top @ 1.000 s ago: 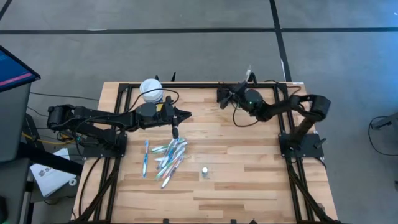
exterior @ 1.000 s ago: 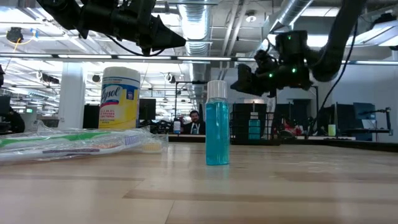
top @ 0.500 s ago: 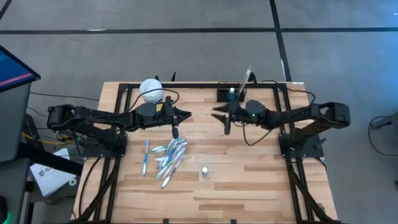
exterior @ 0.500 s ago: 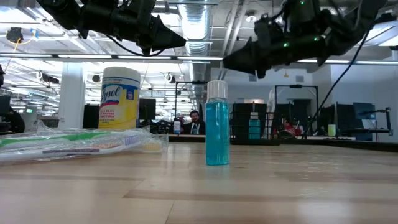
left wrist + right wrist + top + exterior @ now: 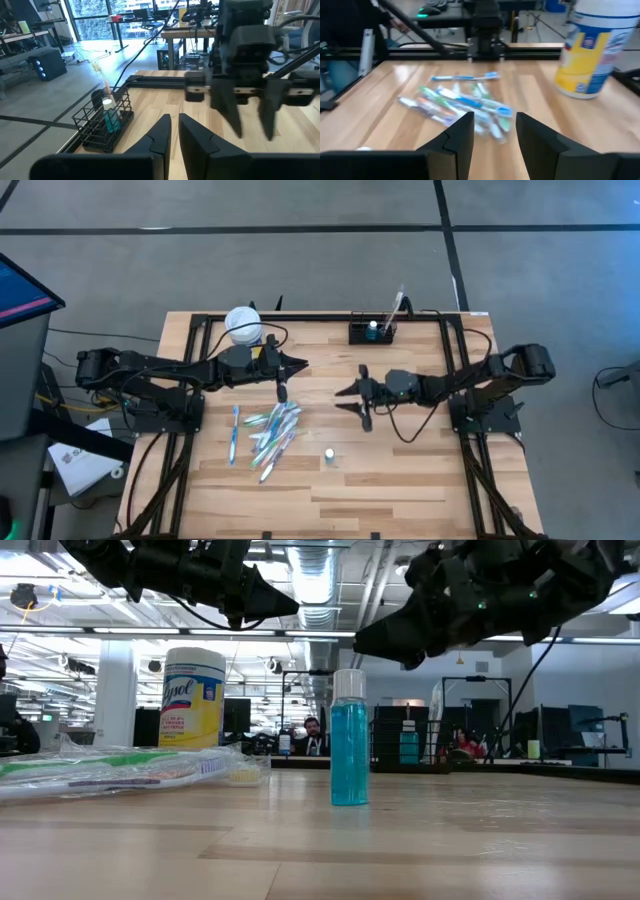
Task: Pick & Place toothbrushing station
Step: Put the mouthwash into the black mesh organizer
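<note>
The toothbrushing station (image 5: 372, 332), a small black wire-mesh caddy, rests on its bottom at the table's far edge. A toothbrush and a blue bottle stand in it (image 5: 102, 122). My right gripper (image 5: 350, 402) hovers open over the table's middle, nearer than the caddy, and faces the toothbrush pile (image 5: 457, 102). Nothing sits between its fingers (image 5: 495, 127). My left gripper (image 5: 297, 365) waits in the air left of the middle. It is shut and holds nothing (image 5: 173, 131).
A pile of wrapped toothbrushes (image 5: 270, 430) lies left of centre. A small blue bottle (image 5: 328, 455) stands upright toward the near edge (image 5: 349, 740). A white tub with a yellow label (image 5: 243, 326) stands far left. Black frame rails (image 5: 455, 395) run along the table's sides.
My right gripper has swung away from the caddy at the far edge. It has moved toward the near edge to a spot over the table's middle and turned to face the table's left. The caddy, covered by that gripper a second ago, now shows in full.
</note>
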Controlling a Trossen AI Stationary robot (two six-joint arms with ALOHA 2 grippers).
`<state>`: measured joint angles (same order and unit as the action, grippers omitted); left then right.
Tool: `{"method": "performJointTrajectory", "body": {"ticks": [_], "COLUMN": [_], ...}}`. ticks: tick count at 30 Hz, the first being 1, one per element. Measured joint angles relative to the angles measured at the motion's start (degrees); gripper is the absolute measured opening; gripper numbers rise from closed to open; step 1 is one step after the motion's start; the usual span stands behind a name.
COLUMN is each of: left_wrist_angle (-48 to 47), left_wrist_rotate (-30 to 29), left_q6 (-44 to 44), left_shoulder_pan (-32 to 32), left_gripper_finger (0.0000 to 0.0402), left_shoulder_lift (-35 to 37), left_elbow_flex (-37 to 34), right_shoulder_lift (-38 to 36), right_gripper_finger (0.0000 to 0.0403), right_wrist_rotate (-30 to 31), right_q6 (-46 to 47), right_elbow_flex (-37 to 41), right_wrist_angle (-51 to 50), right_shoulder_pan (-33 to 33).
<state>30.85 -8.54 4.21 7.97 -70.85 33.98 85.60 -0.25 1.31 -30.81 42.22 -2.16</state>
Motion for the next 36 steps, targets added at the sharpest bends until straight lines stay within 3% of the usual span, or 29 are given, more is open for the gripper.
{"method": "performJointTrajectory", "body": {"ticks": [11, 36], "left_wrist_angle": [0.0, 0.0], "left_wrist_rotate": [0.0, -0.5], "left_q6": [0.0, 0.0], "left_shoulder_pan": [0.0, 0.0], "left_gripper_finger": [0.0031, 0.0031], "left_shoulder_lift": [0.0, 0.0], "left_elbow_flex": [0.0, 0.0], "right_shoulder_lift": [0.0, 0.0], "right_gripper_finger": [0.0152, 0.0159], "right_wrist_rotate": [0.0, 0.3], "right_q6": [0.2, 0.2], "right_elbow_flex": [0.0, 0.0], "right_wrist_angle": [-0.8, -3.2], "right_shoulder_pan": [-7.0, -12.4]}}
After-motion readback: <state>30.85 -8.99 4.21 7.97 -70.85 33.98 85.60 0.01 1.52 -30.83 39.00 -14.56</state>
